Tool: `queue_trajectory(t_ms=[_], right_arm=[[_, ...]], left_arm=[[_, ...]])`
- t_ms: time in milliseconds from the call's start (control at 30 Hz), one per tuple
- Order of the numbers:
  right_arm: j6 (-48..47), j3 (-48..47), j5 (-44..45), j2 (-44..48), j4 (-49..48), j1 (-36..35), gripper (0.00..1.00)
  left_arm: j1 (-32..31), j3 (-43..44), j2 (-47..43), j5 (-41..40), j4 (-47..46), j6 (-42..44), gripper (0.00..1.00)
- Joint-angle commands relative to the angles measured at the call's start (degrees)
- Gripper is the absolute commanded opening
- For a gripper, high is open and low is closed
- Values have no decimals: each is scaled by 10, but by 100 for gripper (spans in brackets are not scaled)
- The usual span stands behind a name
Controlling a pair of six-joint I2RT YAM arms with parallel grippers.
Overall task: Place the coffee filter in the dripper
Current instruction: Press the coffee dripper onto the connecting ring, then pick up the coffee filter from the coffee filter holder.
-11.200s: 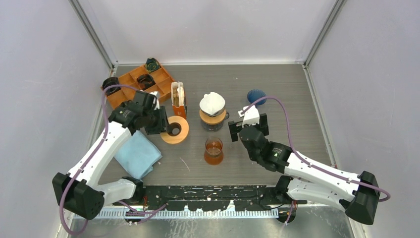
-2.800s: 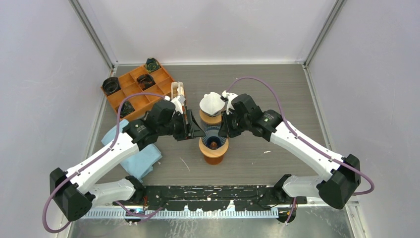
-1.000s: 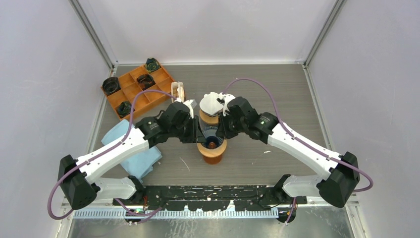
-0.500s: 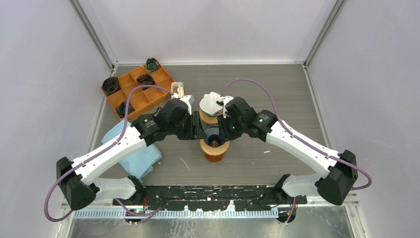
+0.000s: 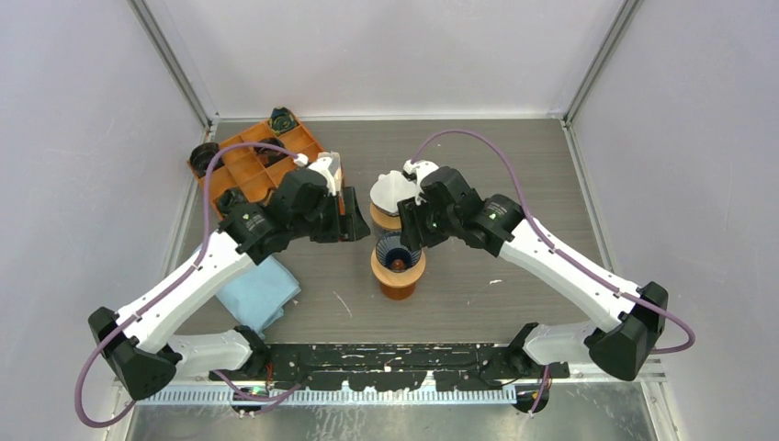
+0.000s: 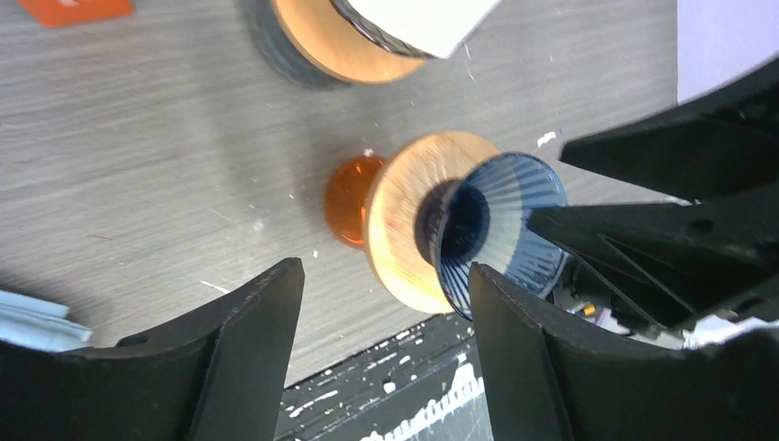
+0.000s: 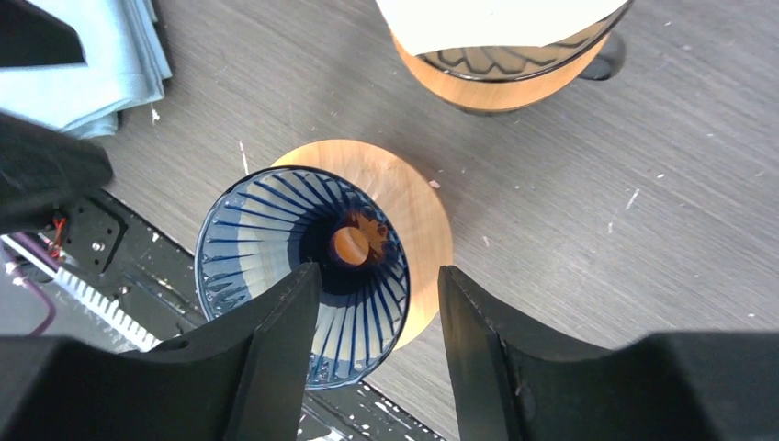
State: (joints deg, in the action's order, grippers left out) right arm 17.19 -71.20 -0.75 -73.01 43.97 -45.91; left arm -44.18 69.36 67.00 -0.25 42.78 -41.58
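A blue ribbed dripper (image 5: 395,252) sits on a wooden ring (image 5: 398,271) over an amber glass; no filter shows inside it. A white coffee filter (image 5: 389,188) sits in a second dripper on a carafe just behind. My left gripper (image 5: 358,229) is open and empty, left of the blue dripper and apart from it. My right gripper (image 5: 410,243) is open and empty, above the dripper's right rim. The left wrist view shows the dripper (image 6: 503,228) beyond the open left gripper (image 6: 386,272). In the right wrist view the dripper (image 7: 276,266) lies under the open right gripper (image 7: 378,274), with the filter (image 7: 496,18) at the top.
An orange compartment tray (image 5: 241,165) with dark cups stands at the back left. An orange box of filters is partly hidden behind my left arm. A blue cloth (image 5: 260,289) lies at the front left. The carafe's wooden collar (image 7: 496,87) is close behind the dripper.
Both grippers flanked the blue dripper half a second ago. My left gripper has drawn back to the left and away from it. My right gripper has risen slightly. The dripper stays on the glass.
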Motion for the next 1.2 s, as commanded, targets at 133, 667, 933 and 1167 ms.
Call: queue_trajectory(t_ms=[133, 667, 933, 1167], right_arm=[[-27, -34, 116, 48, -17, 5, 62], [-87, 76, 202, 137, -104, 114, 83], [-99, 147, 220, 184, -154, 166, 94], [-104, 192, 260, 216, -191, 166, 99]], left_arm=[[99, 41, -25, -20, 10, 62, 69], [254, 69, 77, 17, -78, 93, 68], [292, 134, 180, 43, -102, 93, 61], [299, 217, 272, 48, -106, 85, 60]])
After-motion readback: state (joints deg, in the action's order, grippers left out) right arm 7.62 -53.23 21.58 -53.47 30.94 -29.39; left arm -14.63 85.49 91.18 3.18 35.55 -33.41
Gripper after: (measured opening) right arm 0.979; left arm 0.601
